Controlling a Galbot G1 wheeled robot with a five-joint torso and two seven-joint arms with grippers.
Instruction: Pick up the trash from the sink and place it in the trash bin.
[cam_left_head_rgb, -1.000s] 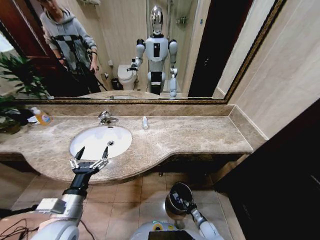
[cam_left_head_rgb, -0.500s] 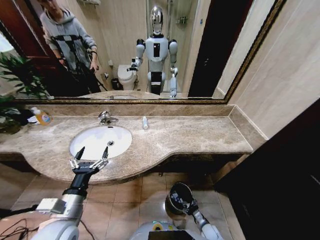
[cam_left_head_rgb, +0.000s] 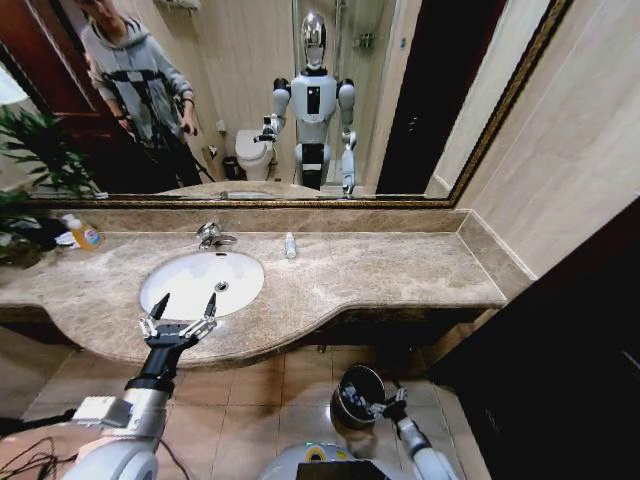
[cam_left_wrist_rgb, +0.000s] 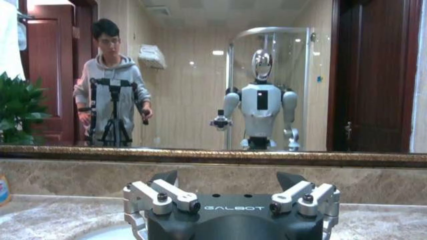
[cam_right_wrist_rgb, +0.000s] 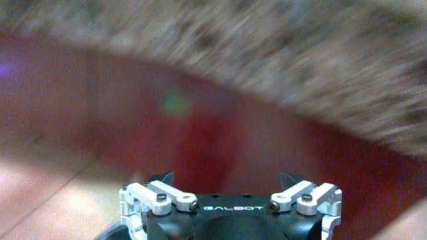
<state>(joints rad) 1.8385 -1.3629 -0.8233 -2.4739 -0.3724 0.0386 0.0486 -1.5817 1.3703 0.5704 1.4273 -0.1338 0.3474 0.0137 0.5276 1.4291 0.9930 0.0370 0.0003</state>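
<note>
The white oval sink lies in the marble counter, its drain hole showing. My left gripper hovers open over the sink's front rim, and the left wrist view shows that gripper with nothing between its fingers. On the floor below stands the small dark trash bin with a shiny rim; small light pieces show inside it, too small to name. My right gripper sits low beside the bin's right rim. In the right wrist view this gripper is open and holds nothing.
A small white bottle stands on the counter behind the sink, right of the chrome faucet. An orange-yellow bottle and a plant sit at the far left. A mirror backs the counter. Tiled floor surrounds the bin.
My right gripper has moved rightward from over the trash bin's mouth to beside its right rim. The left arm has not moved.
</note>
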